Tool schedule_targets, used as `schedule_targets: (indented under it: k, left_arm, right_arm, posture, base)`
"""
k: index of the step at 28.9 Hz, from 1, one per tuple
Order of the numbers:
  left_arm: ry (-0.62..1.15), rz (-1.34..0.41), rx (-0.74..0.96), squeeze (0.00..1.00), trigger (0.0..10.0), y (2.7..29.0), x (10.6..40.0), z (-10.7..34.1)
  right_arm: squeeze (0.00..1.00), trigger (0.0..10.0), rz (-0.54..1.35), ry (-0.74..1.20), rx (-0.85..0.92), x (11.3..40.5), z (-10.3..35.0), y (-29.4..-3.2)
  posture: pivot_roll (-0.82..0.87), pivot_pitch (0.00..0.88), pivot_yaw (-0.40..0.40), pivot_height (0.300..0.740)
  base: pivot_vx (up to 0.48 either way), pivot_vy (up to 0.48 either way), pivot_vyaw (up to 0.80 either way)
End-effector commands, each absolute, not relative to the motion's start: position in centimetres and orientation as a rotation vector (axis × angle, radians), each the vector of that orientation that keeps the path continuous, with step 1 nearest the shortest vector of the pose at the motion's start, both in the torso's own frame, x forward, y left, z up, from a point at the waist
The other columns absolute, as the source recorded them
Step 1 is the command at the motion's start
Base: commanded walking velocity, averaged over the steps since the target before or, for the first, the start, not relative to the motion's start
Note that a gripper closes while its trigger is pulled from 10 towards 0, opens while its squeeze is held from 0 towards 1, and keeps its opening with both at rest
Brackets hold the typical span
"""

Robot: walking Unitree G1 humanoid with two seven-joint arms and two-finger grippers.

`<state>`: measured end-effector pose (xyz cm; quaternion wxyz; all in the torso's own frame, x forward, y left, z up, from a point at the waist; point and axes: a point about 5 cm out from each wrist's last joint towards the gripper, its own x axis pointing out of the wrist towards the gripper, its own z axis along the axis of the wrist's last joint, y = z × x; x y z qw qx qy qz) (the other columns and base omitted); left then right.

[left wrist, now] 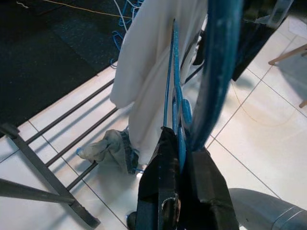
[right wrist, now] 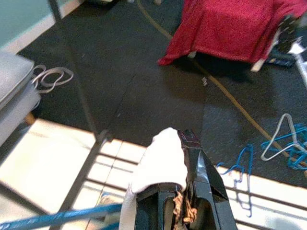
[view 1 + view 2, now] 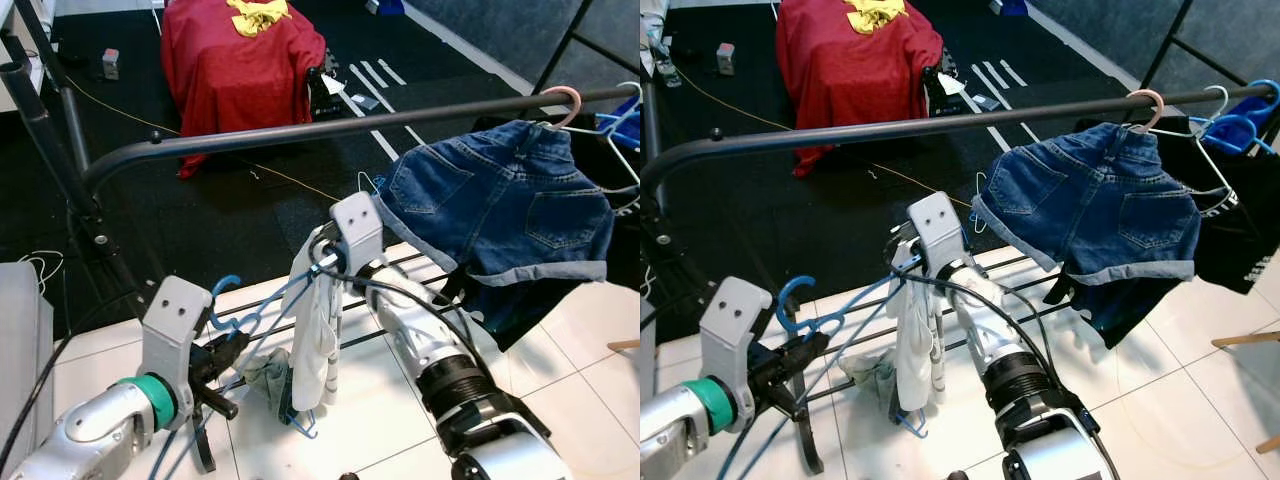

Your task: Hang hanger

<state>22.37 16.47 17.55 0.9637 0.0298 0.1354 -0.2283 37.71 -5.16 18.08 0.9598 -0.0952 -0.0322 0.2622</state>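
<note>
Bright even indoor light, soft shadows on pale tiles, slight blur in right wrist view, foreground w/ defocus.

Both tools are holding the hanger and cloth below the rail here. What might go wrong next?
The white cloth hangs loosely behind the blue hanger, pinched only by the right tool, so it may slip off as it's raised. The left tool grips just below the hook, which could twist and miss the rail. It may also snag the denim shorts.
</note>
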Motion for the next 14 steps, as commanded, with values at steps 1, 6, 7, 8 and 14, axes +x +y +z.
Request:
schedule_targets:
  k: [1,6,7,8,14]
  left_arm:
    - [0.281,-0.456,0.065,0.00,10.0,16.6,22.0,17.4]
    - [0.260,-0.411,0.109,0.00,10.0,19.1,21.8,18.0]
    - [0.260,-0.411,0.109,0.00,10.0,19.1,21.8,18.0]
    - [0.255,-0.440,0.105,0.00,10.0,19.5,21.5,18.3]
    - [0.261,-0.594,0.112,0.00,10.0,19.4,20.3,18.4]
  right_arm:
    - [0.00,10.0,0.522,-0.070,-0.198,37.7,18.1,-5.3]
    - [0.00,10.0,0.521,-0.069,-0.234,37.7,17.9,-6.3]
    - [0.00,10.0,0.521,-0.069,-0.234,37.7,17.9,-6.3]
    - [0.00,10.0,0.517,-0.071,-0.242,37.7,17.9,-6.6]
    - [0.00,10.0,0.493,-0.086,-0.268,38.0,18.2,-7.5]
  posture:
    - [0.02,0.183,-0.019,0.740]
    - [0.03,0.182,-0.025,0.740]
    - [0.03,0.182,-0.025,0.740]
    - [0.03,0.183,-0.025,0.740]
    - [0.02,0.181,-0.017,0.740]
  base:
    - [0.000,0.000,0.00]
    - [0.000,0.000,0.00]
    - [0.000,0.000,0.00]
    - [0.000,0.000,0.00]
    - [0.000,0.000,0.00]
